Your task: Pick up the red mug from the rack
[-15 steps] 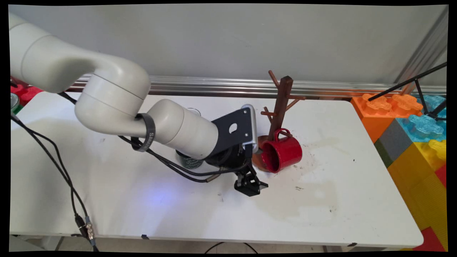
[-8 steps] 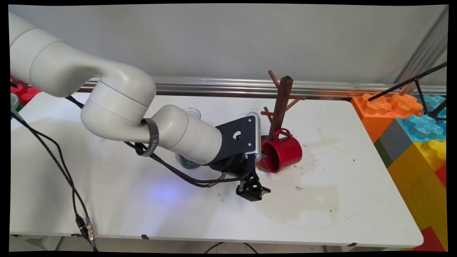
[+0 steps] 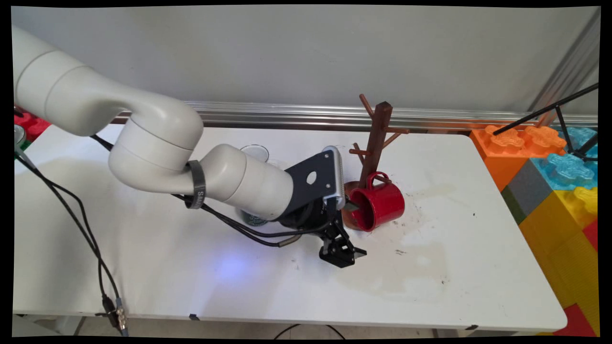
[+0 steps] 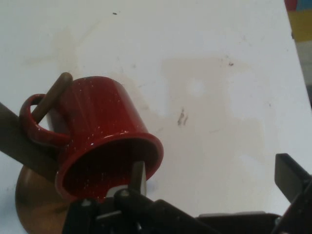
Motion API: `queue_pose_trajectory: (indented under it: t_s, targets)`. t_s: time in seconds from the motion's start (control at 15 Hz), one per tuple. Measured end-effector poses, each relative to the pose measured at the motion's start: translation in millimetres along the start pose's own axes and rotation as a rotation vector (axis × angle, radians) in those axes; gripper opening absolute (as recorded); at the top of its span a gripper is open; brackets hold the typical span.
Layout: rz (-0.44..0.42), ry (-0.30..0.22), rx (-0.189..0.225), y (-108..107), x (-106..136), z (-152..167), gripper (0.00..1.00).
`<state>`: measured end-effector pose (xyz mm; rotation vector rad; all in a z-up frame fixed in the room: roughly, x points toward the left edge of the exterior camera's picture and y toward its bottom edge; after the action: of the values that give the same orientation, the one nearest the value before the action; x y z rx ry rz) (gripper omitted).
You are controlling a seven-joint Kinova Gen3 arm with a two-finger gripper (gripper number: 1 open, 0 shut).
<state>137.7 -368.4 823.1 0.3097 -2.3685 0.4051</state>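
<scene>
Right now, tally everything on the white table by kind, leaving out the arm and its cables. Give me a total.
Red mug: 1
Wooden mug tree: 1
Clear glass: 1
Dark green container, mostly hidden under the arm: 1
Total: 4

This looks like a robotics lab. A plain white, stained work table [image 3: 430, 286] stands against a bare grey wall [image 3: 287, 52] with an aluminium rail [image 3: 287, 116] along its foot. Right of the table, oversized plastic building blocks [image 3: 550, 172] in orange, blue and yellow are stacked.
</scene>
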Motion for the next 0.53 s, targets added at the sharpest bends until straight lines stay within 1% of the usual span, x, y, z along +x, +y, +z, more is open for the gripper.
queue_pose_trajectory:
  t_s: [0.2, 0.53]
  targets:
    - [-0.053, 0.037, 0.0, -2, -8, -1, 1.0]
    - [-0.17, 0.095, 0.006, -5, -21, -3, 1.0]
